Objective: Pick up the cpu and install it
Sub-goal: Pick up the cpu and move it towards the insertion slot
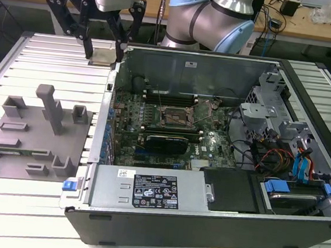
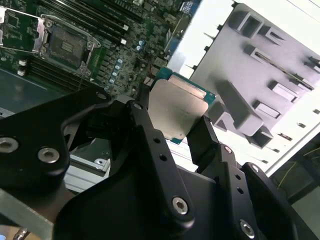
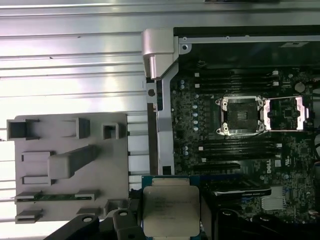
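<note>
1. Fingers of the gripper are clamped on opposite edges of the cpu. Its silvery top faces the cameras in both wrist views.
2. The cpu is held above the slatted metal table, just outside the far corner of the computer case on the exterior view's left.
3. The case lies on its side with the cover off. Inside is a green motherboard with the cpu socket uncovered, its retaining frame hinged back, and memory slots on either side.
4. A power supply runs along the near edge. A drive bay with blue latches and red and orange cables sits toward the exterior view's right.
5. A grey moulded tray rests on the table beside the case. It carries moulded blocks, slots and one tall post.
6. Behind the case stand the robot arm and wooden benches strewn with cables.
</note>
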{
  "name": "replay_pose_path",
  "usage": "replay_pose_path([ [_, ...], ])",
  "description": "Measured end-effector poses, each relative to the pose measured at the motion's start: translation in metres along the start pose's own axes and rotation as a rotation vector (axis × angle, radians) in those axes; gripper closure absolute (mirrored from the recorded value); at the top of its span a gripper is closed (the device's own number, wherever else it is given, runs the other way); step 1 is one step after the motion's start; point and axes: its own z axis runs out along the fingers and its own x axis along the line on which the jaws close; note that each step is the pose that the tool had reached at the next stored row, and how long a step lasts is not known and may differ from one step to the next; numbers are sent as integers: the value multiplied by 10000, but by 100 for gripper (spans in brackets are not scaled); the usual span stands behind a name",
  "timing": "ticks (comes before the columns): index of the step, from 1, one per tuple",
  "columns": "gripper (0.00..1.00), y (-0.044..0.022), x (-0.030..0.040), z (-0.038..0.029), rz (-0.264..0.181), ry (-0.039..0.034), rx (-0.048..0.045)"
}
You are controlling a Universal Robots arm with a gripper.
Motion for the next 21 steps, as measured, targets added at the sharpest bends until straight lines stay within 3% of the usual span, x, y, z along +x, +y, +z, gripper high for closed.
replay_pose_path([
  [3,45,5,-95,3,2,0,0],
  [21,45,19,-428,12,2,1,0],
])
